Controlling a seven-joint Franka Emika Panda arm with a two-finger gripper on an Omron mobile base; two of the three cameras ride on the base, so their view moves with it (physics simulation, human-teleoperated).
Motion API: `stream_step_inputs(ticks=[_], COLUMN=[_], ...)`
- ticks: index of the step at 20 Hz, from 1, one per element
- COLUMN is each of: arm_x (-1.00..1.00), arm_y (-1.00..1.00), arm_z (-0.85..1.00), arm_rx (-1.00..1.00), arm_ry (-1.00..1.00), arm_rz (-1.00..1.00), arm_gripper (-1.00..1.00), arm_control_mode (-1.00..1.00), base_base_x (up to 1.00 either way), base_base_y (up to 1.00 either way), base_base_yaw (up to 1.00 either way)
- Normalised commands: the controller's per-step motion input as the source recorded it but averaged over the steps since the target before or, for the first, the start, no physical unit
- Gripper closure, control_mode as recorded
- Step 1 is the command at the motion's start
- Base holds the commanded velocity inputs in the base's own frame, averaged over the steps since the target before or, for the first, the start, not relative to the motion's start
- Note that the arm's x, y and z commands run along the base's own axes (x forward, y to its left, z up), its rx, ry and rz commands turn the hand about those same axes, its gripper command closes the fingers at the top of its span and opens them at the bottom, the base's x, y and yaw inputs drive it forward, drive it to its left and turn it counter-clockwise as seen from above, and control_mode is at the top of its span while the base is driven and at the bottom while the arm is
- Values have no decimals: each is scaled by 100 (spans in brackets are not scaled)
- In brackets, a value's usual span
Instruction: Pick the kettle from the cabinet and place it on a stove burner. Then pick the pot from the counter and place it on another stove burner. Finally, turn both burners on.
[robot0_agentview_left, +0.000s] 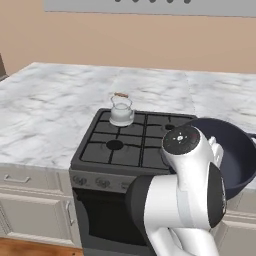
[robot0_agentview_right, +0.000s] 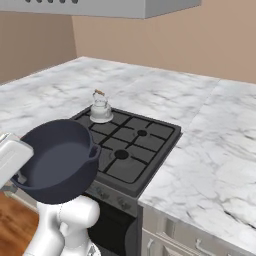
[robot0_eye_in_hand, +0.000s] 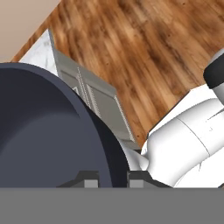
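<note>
The small silver kettle (robot0_agentview_left: 121, 111) (robot0_agentview_right: 100, 108) stands upright on the stove's back left burner. The wide dark blue-grey pot (robot0_agentview_left: 235, 150) (robot0_agentview_right: 60, 160) (robot0_eye_in_hand: 48, 131) hangs tilted in the air, in front of the stove's (robot0_agentview_left: 125, 145) (robot0_agentview_right: 131, 145) front right part. My gripper (robot0_eye_in_hand: 113, 180) (robot0_agentview_right: 21, 176) is shut on the pot's rim, one fingertip inside the wall and one outside. The front left burner (robot0_agentview_left: 114, 145) and the right-hand burners (robot0_agentview_right: 121, 155) are bare. The cabinet is in view.
White marble counter (robot0_agentview_left: 45, 110) (robot0_agentview_right: 215, 150) runs on both sides of the stove and behind it, up to the beige wall. Beige drawer fronts (robot0_agentview_left: 30, 200) sit below. A grey hood (robot0_agentview_right: 100, 7) hangs overhead. Wooden floor (robot0_eye_in_hand: 153, 52) lies below the hand.
</note>
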Motion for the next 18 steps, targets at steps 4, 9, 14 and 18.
stream_step_inputs(ticks=[4, 9, 14, 18], arm_x=[0, 0, 0, 0], arm_y=[0, 0, 0, 0], arm_z=[0, 0, 0, 0], arm_rx=[0, 0, 0, 0], arm_ry=[0, 0, 0, 0], arm_rz=[0, 0, 0, 0], arm_gripper=[100, 100, 100, 100], arm_control_mode=[100, 100, 100, 100], base_base_x=[0, 10, 25, 25], base_base_y=[29, 45, 11, 1], base_base_yaw=[0, 0, 0, 0])
